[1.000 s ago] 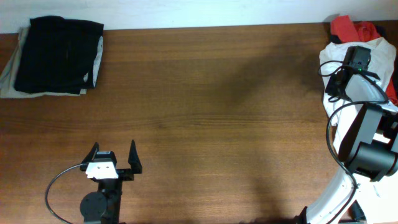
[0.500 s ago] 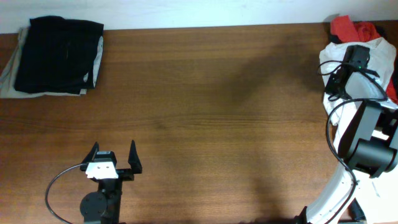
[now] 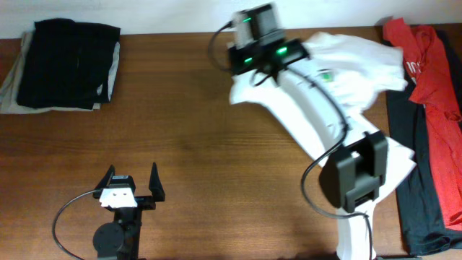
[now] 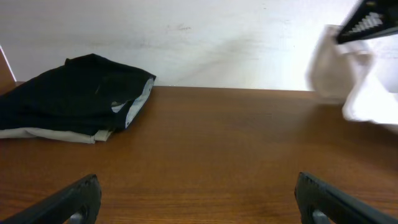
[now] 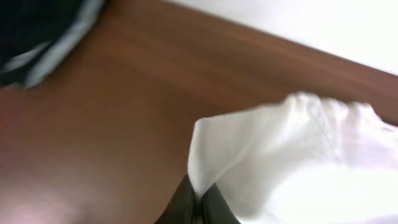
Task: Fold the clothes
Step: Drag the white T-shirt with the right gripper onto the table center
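Note:
The clothes, a white T-shirt [image 3: 355, 63] with a small green print [image 3: 326, 74], stretch from the back middle of the table toward the right, lifted at the left end. My right gripper [image 3: 249, 68] is shut on a bunched edge of it. In the right wrist view the gripper [image 5: 198, 204] pinches the white cloth [image 5: 298, 155] above the wood. The T-shirt [image 4: 364, 93] also shows blurred at the right of the left wrist view. My left gripper [image 3: 131, 189] stands open near the front left, nothing between its fingers [image 4: 79, 196].
A folded pile of black garments [image 3: 68, 63] lies at the back left corner, also in the left wrist view [image 4: 74, 93]. A red shirt [image 3: 426, 68] lies over dark clothing [image 3: 408, 188] along the right edge. Bare wooden table [image 3: 216, 159] spans the middle.
My right arm has swung from the pile at the far right to the back middle of the table, shutting on the white T-shirt and pulling it along. The left arm has not moved.

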